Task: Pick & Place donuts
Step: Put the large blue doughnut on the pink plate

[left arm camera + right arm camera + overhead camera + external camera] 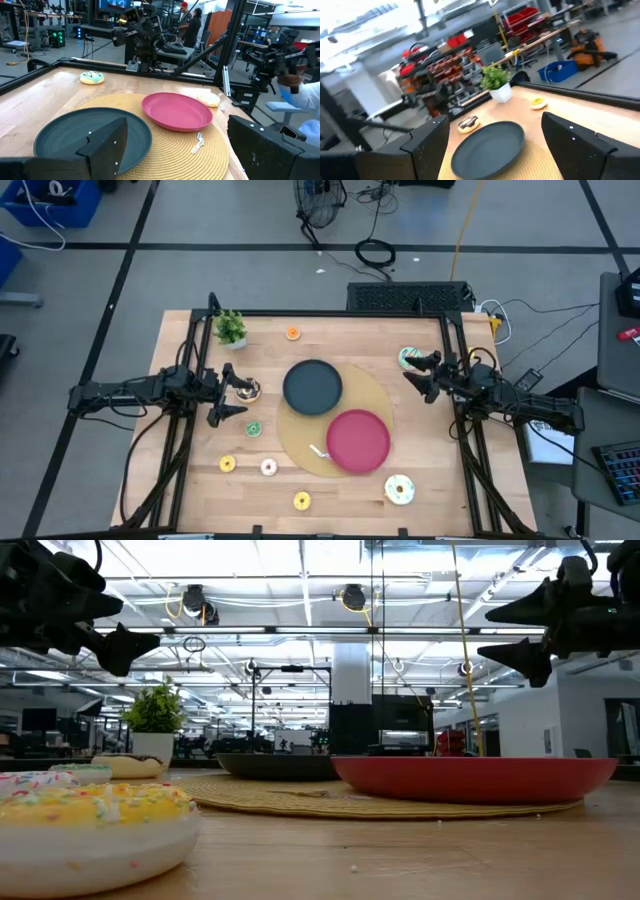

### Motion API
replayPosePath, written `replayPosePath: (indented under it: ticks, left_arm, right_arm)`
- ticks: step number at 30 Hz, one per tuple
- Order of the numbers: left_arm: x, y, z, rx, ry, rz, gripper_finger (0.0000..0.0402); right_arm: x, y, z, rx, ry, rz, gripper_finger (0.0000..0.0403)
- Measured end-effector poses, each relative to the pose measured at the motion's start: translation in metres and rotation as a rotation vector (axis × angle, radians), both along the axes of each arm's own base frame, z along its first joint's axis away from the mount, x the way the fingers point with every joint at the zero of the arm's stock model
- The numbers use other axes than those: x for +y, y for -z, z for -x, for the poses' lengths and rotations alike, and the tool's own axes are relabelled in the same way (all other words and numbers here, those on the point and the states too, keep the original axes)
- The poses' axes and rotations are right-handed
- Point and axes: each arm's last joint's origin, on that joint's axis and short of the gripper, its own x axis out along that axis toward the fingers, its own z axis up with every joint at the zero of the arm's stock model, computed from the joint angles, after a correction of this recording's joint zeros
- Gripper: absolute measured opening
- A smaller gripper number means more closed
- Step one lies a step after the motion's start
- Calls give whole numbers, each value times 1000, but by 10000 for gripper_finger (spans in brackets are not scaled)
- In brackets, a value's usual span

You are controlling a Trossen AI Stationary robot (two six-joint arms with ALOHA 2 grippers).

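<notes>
The donuts lie loose on the table. In the high view, the chocolate donut [247, 389] sits just off my left gripper [226, 393], which is open and holds nothing. The mint-green donut [408, 358] lies beside my right gripper [424, 375], which is also open and holds nothing. The white-yellow donut [399, 489] rests near the front right. Small ones are scattered: orange [292, 333], green [254, 429], yellow [227, 464], pale pink [268, 467] and another yellow [302, 501]. Both grippers hang above the table in the low view, left [118, 646] and right [520, 638].
A black plate [312, 386] and a red plate [358, 440] sit on a round woven mat [300, 442] mid-table. A potted plant [230, 328] stands at the far left corner. Black frame posts run along both table sides. A person's sleeve [300, 92] shows beyond the table.
</notes>
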Motion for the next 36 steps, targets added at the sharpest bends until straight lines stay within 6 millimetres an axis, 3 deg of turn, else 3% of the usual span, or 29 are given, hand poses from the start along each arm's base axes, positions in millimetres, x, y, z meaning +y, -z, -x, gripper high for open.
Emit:
replayPosePath:
  ticks: [2,4,8,14,17,22,27,36]
  left_arm:
    - [0,0,0,0,0,0,335]
    - [0,0,0,0,0,0,335]
    - [0,0,0,0,0,0,335]
    - [0,0,0,-1,0,0,335]
    - [0,0,0,0,-10,0,335]
    - [0,0,0,0,-17,0,335]
    - [0,0,0,0,-18,0,335]
    - [1,0,0,0,-18,0,335]
  right_arm:
    - [-2,-2,0,-4,63,24,304]
    - [-5,1,1,136,157,42,304]
    - [-13,-38,2,400,337,24,297]
    - [-35,-62,-35,890,371,-120,291]
    - [-52,-55,-58,1087,348,-175,291]
    - [-76,-33,-81,1251,268,-258,291]
    - [-87,-14,-85,1361,250,-288,292]
    - [-89,0,-84,1450,224,-290,292]
